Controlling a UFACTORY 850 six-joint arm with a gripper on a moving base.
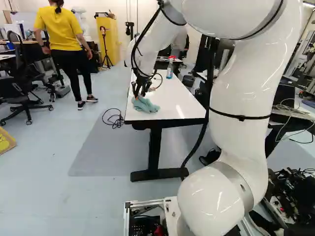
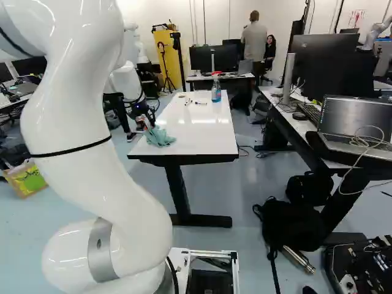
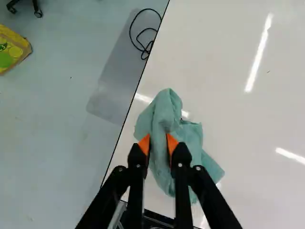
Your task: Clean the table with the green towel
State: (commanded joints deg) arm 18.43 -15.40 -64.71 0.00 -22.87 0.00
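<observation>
My gripper [image 1: 140, 93] points down at the near left part of the white table [image 1: 184, 105], low over the crumpled green towel [image 1: 146, 104]. In the wrist view the gripper [image 3: 158, 143] stands open a little, its two orange-padded fingertips apart. Folds of the towel [image 3: 165, 117] show between and beneath the fingers, and the cloth spreads out to either side. One raised fold lies just ahead of the fingertips. The towel rests near the table's long edge. Whether cloth touches the pads is hard to tell.
A blue spray bottle [image 2: 216, 90] with a red top stands towards the table's far end, near a dark marker-like item [image 2: 201, 103]. A desk with a laptop [image 2: 355, 125] stands to the right. Black cable [image 1: 114, 119] lies on the floor left of the table.
</observation>
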